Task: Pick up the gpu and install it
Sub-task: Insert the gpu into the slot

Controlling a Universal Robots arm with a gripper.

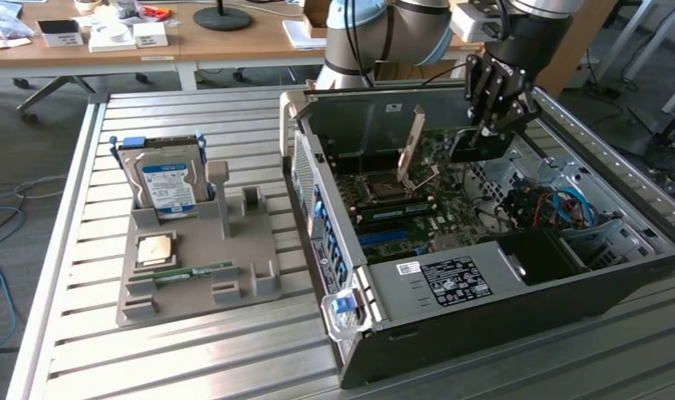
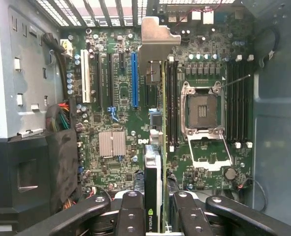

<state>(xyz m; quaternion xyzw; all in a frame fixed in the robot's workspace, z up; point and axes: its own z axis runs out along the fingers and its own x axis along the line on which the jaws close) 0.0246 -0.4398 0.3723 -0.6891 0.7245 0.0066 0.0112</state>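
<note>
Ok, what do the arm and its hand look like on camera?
Silver-grey tubular arm with pale blue joint caps. The hand is black metal, built from jointed linkage bars, with round silver pivot pins along its fingers.

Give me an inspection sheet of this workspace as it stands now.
Surface: slatted metal table carrying an open computer case.
Job's things: gpu held edge-on above the motherboard, not seated.
Clutter: grey holder with hard drive and memory stick.
Grippers: gripper shut on gpu, over the open case.
Cables: blue and red cables inside the case; loose cables on the floor.
Surroundings: wooden desks behind.
</note>
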